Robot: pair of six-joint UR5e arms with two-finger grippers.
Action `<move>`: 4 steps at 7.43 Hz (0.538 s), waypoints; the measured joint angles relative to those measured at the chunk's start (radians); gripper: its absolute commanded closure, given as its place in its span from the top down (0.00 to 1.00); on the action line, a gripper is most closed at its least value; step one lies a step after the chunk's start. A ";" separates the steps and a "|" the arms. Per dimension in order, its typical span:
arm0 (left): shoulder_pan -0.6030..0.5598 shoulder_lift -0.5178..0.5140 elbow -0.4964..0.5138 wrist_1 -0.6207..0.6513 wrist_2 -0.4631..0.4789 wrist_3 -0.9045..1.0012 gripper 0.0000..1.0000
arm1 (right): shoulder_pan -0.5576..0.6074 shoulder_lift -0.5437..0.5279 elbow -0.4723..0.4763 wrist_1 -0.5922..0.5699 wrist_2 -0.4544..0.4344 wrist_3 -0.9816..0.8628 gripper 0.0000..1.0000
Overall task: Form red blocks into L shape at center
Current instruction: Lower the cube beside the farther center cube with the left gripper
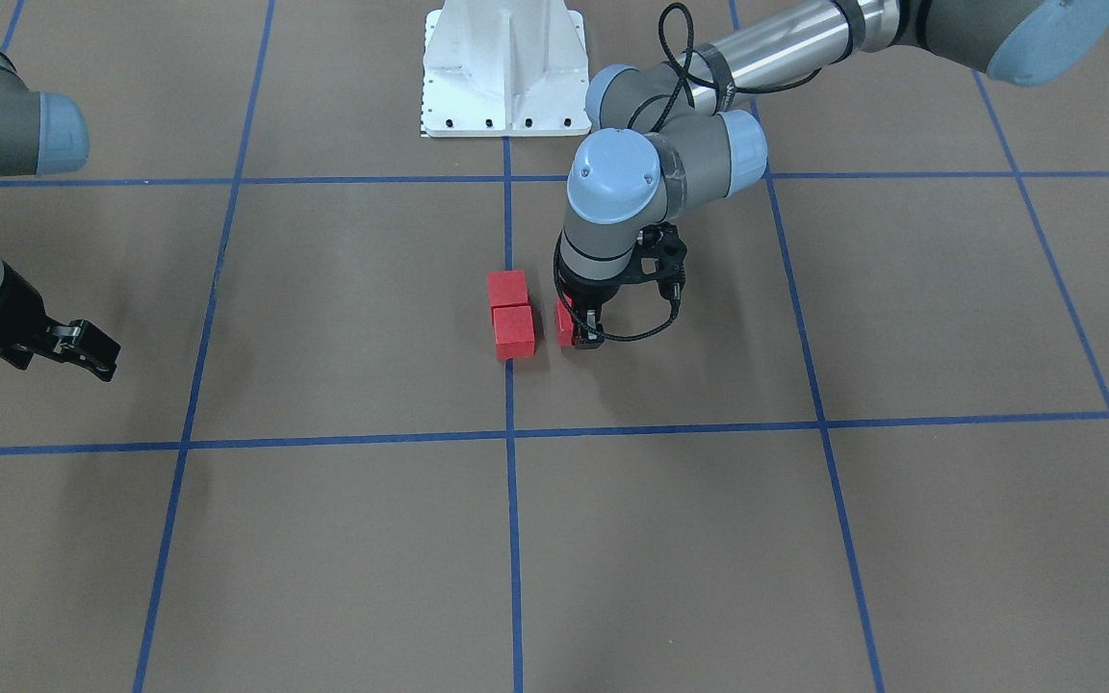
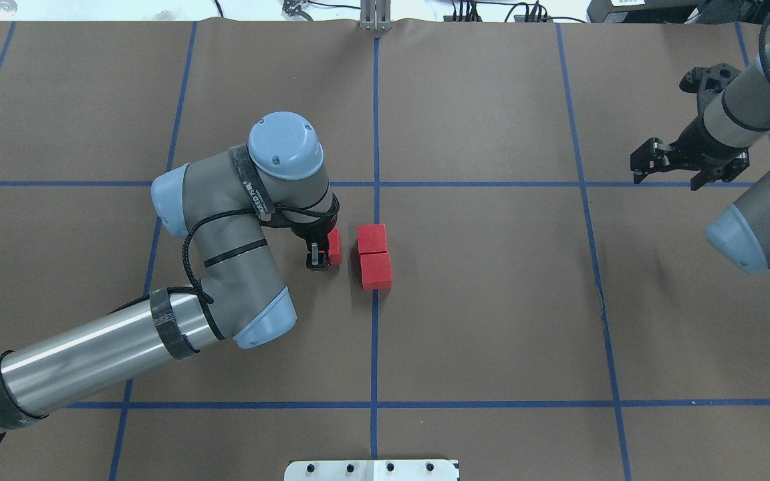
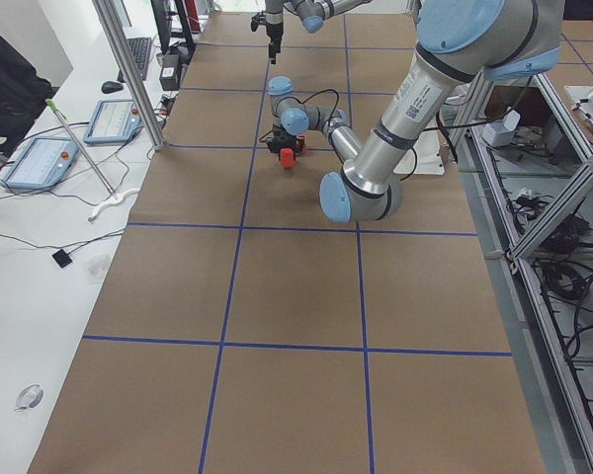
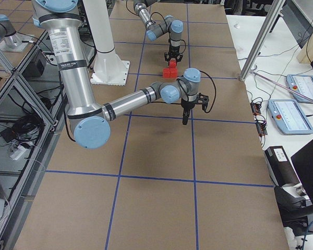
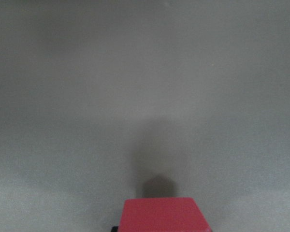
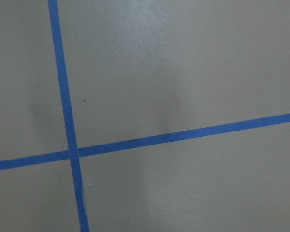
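Two red blocks (image 2: 371,238) (image 2: 376,270) lie touching in a short row on the centre blue grid line of the brown floor (image 2: 465,280); in the front view they show as a far one (image 1: 506,288) and a near one (image 1: 513,330). My left gripper (image 2: 321,257) points down just left of them, shut on the third red block (image 2: 335,246), a small gap from the row. That block shows beside the fingers in the front view (image 1: 564,324) and at the bottom of the left wrist view (image 5: 164,215). My right gripper (image 2: 686,170) is open and empty, far right.
The white robot base (image 1: 504,67) stands behind the blocks on the robot's side. Blue tape lines (image 6: 67,145) cross under the right gripper. Desks with tablets (image 3: 40,163) line the far side of the table.
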 measured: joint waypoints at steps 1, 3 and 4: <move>0.001 -0.013 0.010 0.000 0.000 -0.008 0.00 | 0.000 0.001 -0.001 0.000 0.000 0.000 1.00; 0.003 -0.043 0.037 -0.001 0.000 -0.015 0.00 | 0.000 0.000 -0.001 0.000 -0.001 0.000 1.00; 0.003 -0.053 0.050 -0.001 0.000 -0.019 0.00 | 0.000 0.000 -0.001 0.000 -0.001 0.000 1.00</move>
